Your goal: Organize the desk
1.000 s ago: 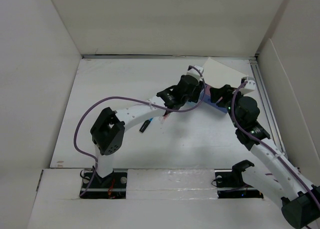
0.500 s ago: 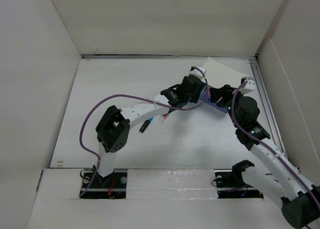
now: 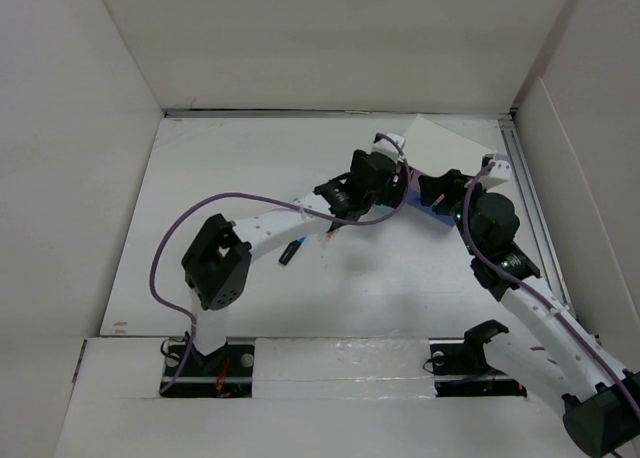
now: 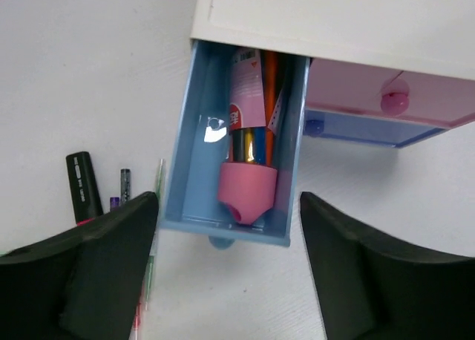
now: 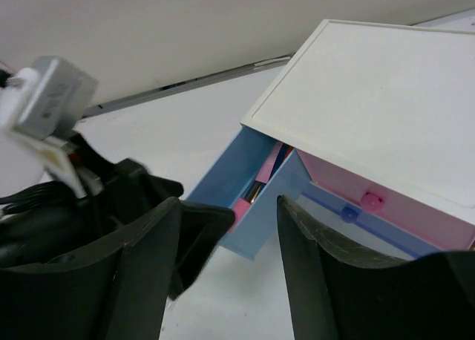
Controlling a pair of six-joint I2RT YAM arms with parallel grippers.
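Observation:
The white desk (image 3: 220, 178) carries a small white drawer box (image 3: 455, 148) at the back right. Its blue left drawer (image 4: 230, 143) is pulled open and holds a pink-capped item (image 4: 249, 169) with other stationery. My left gripper (image 4: 226, 280) is open and empty just in front of that drawer. My right gripper (image 5: 226, 280) is open and empty, close to the drawer's front right corner (image 5: 256, 229). A black marker (image 4: 84, 185), a small purple pen (image 4: 125, 185) and a thin green pen (image 4: 152, 258) lie on the desk left of the drawer.
A pink drawer (image 4: 386, 95) and a lower blue drawer (image 4: 364, 128) of the box are shut. White walls enclose the desk on the left, back and right. The black marker also shows in the top view (image 3: 290, 250).
My left arm reached slightly forward toward the box half a second ago and has drawn back to about where it was. The right arm has not moved.

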